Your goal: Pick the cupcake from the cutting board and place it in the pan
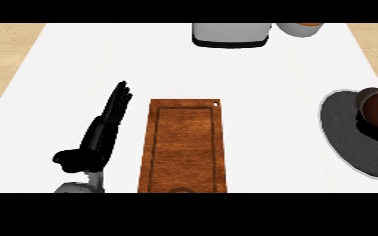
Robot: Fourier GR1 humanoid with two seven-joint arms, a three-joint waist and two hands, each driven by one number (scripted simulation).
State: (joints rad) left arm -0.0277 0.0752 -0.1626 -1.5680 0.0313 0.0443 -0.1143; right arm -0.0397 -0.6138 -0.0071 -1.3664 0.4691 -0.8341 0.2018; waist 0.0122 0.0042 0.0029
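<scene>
a white surface [81, 70] runs wide with pale wood at its far corners. the cutting board [183, 145] lies in the middle, long axis running near to far. left of it the left robot hand [103, 130] rests open, fingers straight, pointing far. at the right edge sits the grey pan [343, 135] with a dark brown thing in it, likely the cupcake [368, 110], cut off by the edge. a grey appliance [230, 34] stands at the far side.

No text, label, brand, number or sign can be read anywhere. The cutting board [182, 146] bears only wood grain, a groove around its edge, a round shape at its near end and a small pale dot at its far right corner. The grey appliance [229, 34] beyond the board and the pan [345, 130] to its right are unmarked.
</scene>
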